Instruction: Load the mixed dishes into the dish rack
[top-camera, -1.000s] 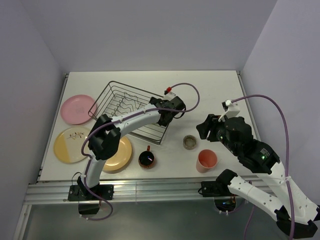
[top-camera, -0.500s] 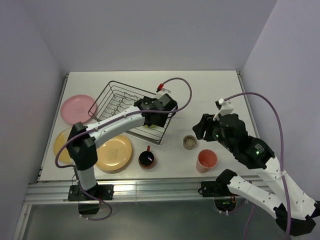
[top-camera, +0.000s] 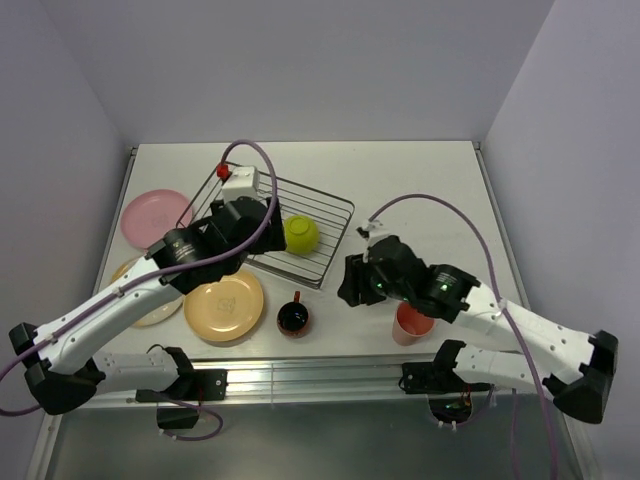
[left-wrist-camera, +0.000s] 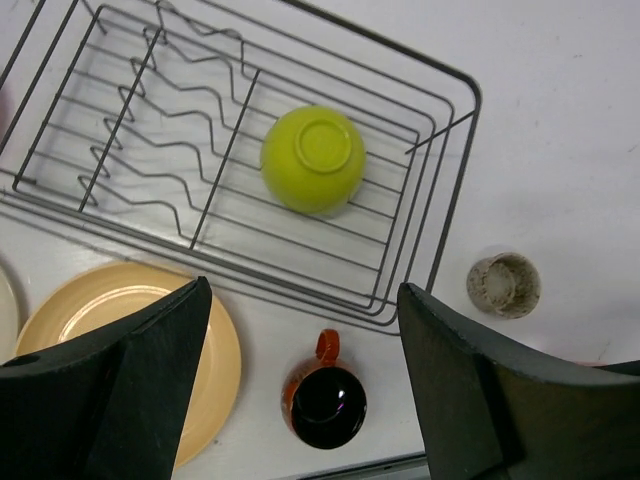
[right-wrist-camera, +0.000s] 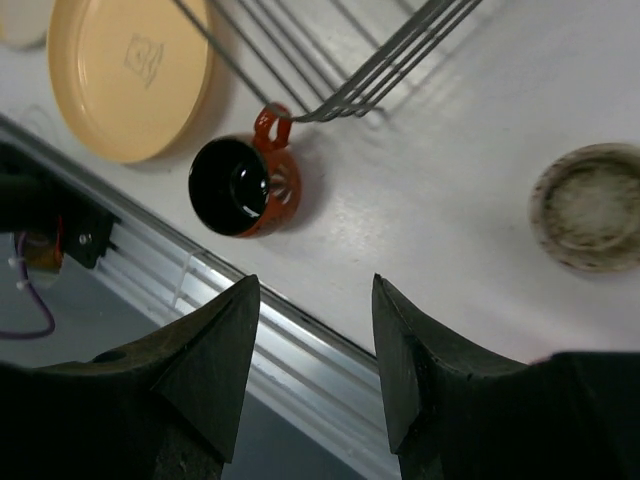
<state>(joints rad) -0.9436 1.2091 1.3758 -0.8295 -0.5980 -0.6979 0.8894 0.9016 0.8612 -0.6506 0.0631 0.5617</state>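
The silver wire dish rack (top-camera: 335, 212) holds the lime-green bowl (top-camera: 301, 234), which lies upside down at its right end; both also show in the left wrist view, the rack (left-wrist-camera: 452, 190) and the bowl (left-wrist-camera: 312, 158). My left gripper (top-camera: 245, 230) hangs open and empty high above the rack's near side (left-wrist-camera: 302, 290). My right gripper (top-camera: 356, 282) is open and empty (right-wrist-camera: 316, 285) between the red mug (top-camera: 292, 316) (right-wrist-camera: 243, 185) and the grey-beige cup (right-wrist-camera: 588, 207) (left-wrist-camera: 503, 284). The salmon tumbler (top-camera: 410, 322) stands partly under the right arm.
The tan-orange plate (top-camera: 225, 305) lies in front of the rack, and the pink plate (top-camera: 150, 215) lies to its left. The cream plate (top-camera: 135, 285) is mostly covered by the left arm. The table's front metal rail (top-camera: 300, 375) is close in front of the mug.
The left gripper has pulled back left from the rack's right end, leaving the green bowl upside down inside. The right gripper has swung left and down, over the grey-beige cup toward the mug.
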